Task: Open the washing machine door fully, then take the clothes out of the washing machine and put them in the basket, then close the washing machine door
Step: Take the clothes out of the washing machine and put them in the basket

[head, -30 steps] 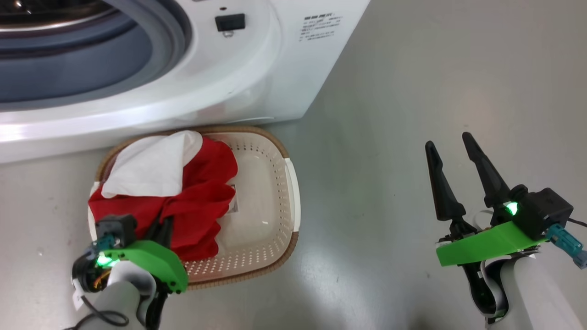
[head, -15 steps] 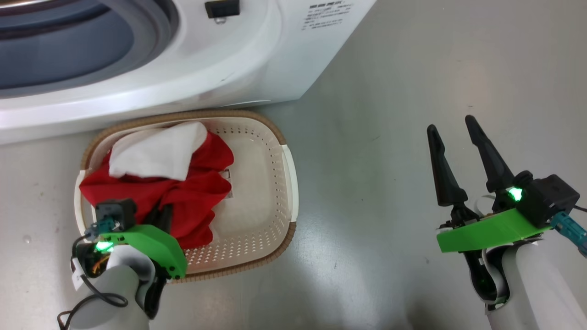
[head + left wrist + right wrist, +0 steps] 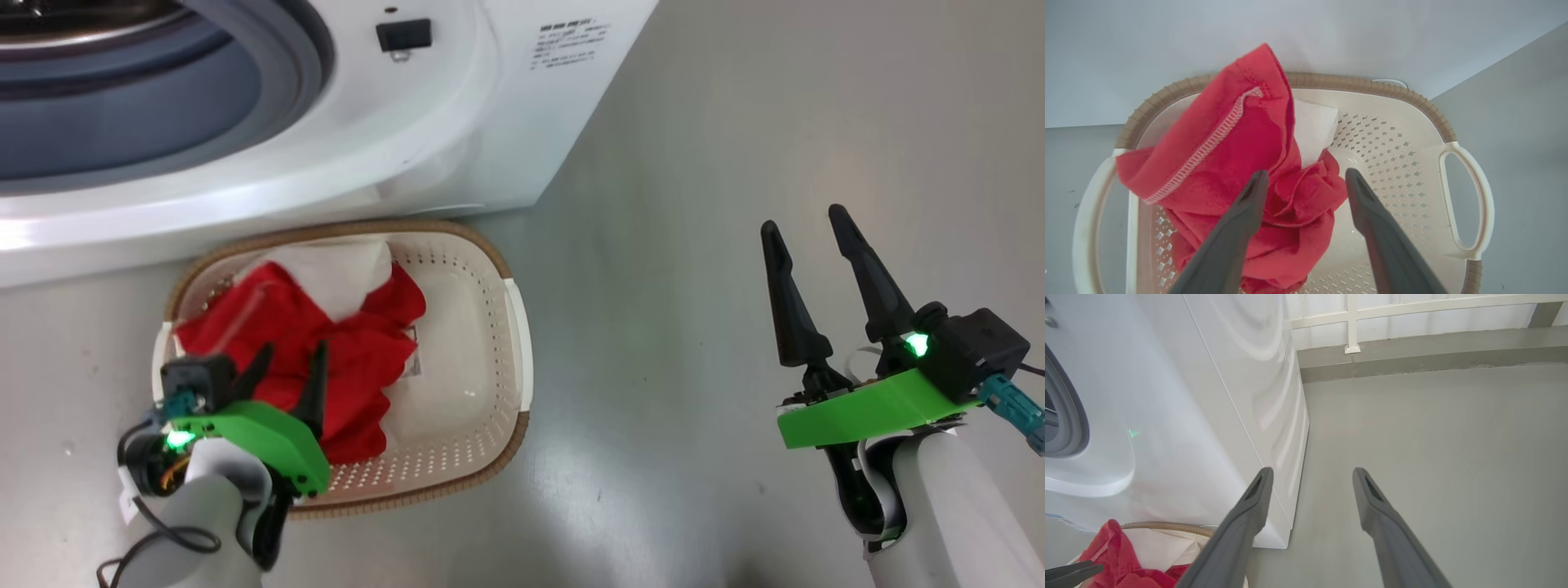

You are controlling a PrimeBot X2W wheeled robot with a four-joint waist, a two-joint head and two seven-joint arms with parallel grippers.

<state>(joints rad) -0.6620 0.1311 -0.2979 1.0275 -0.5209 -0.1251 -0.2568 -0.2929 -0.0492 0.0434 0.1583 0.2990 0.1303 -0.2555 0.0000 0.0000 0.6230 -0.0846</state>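
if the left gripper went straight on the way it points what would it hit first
Most likely the clothes: the open left gripper points down into the basket, and the red fabric lies just ahead of it. Depth is hard to judge.

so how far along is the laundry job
Done: washer stands open and the clothes lie in the basket. In hand: nothing; left hand is open over them, right hand open over the floor. Left: closing the door.

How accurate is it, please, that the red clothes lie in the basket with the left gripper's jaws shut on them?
Nearly: the clothes lie in the basket, but the left gripper's jaws stand open, as the left wrist view shows.
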